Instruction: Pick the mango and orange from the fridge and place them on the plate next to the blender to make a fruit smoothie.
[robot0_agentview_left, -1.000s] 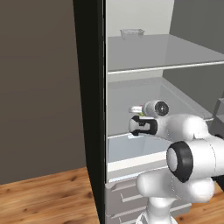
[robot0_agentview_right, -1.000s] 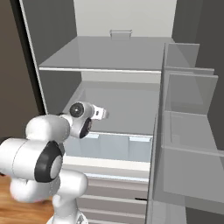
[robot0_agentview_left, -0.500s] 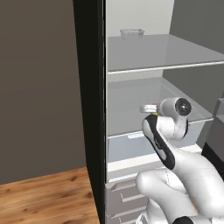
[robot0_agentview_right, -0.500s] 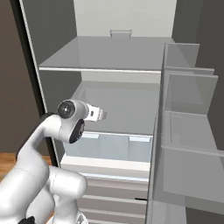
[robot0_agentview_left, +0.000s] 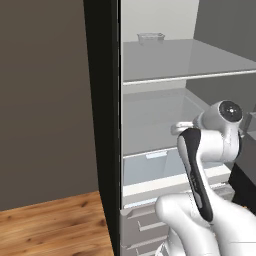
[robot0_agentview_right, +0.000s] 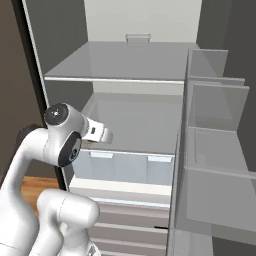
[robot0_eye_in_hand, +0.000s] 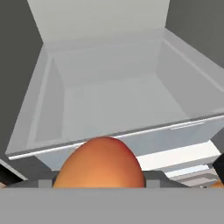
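Note:
The mango (robot0_eye_in_hand: 100, 165), an egg-shaped yellow-orange fruit, sits right at the bottom of the hand view with my gripper (robot0_eye_in_hand: 100, 183) shut on it; the fingertips are hidden behind it. The hand hangs in front of the open fridge (robot0_agentview_left: 102, 125), just above the clear crisper drawer (robot0_eye_in_hand: 118, 105). In the base views the white hand (robot0_agentview_left: 181, 128) (robot0_agentview_right: 100, 133) pokes out beside the upper arm at the level of the drawer's top; the fruit is hidden there. The orange, the plate and the blender are out of view.
A glass shelf (robot0_agentview_right: 120, 70) spans the fridge above the hand, with a small clear container (robot0_agentview_left: 150, 37) at its back. The open fridge door with its bins (robot0_agentview_right: 215, 125) stands close on the right. Grey drawers (robot0_agentview_right: 130, 220) lie below, wooden floor (robot0_agentview_left: 50, 225) to the left.
The arm has reared up and its elbow has swung, carrying the hand slightly up and back from the drawer. The grip on the fruit has held.

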